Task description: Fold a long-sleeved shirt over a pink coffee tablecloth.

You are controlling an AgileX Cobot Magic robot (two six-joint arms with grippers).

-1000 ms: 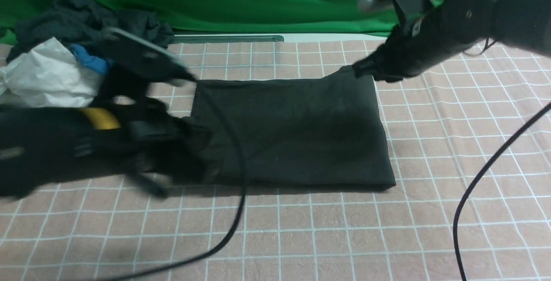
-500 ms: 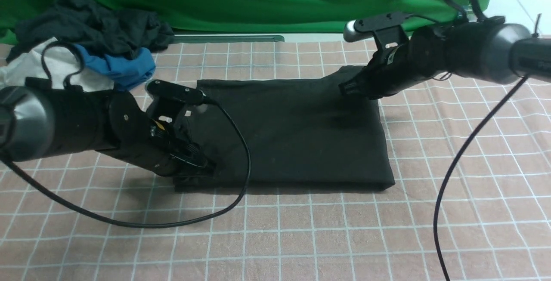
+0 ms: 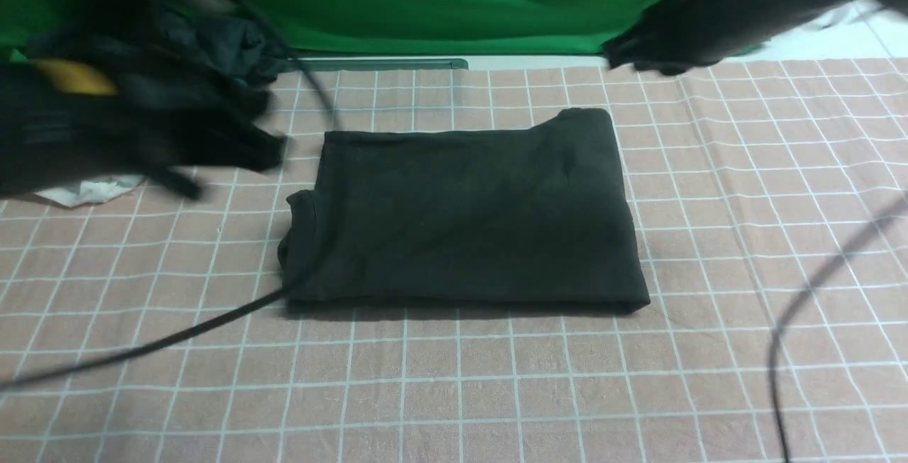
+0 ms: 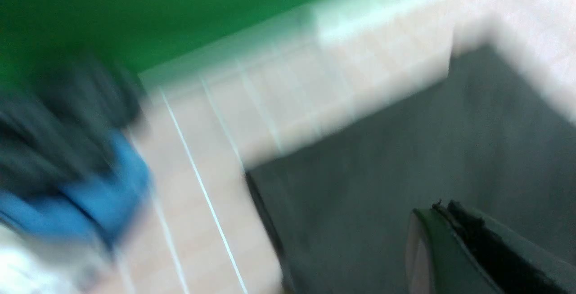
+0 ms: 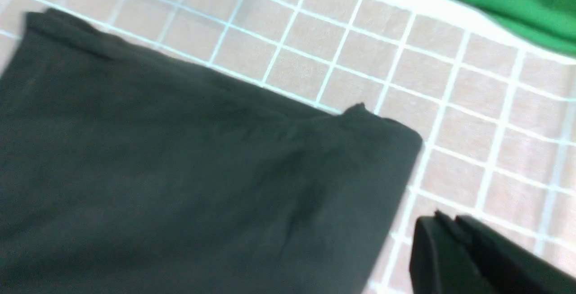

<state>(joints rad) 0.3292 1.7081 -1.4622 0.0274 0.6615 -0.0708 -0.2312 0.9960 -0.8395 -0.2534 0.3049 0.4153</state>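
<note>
- Both grippers are closed and empty: left gripper (image 4: pixel 450 231) and right gripper (image 5: pixel 445 235) hang off to either side of the shirt.
- Nearer me, the long-sleeved shirt (image 3: pixel 468 215) lies folded on the pink coffee tablecloth (image 3: pixel 496 392).
- Folding looks finished; next, arms clear away, toward the green backdrop (image 3: pixel 440 2).

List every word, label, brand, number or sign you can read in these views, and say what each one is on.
None can be read.
Folded black cotton long-sleeved shirt: no print or label shows on its upper face.
Pink-brown tablecloth: only a thin white grid, no writing.
Heap of black, blue and white garments: too blurred to tell.
</note>
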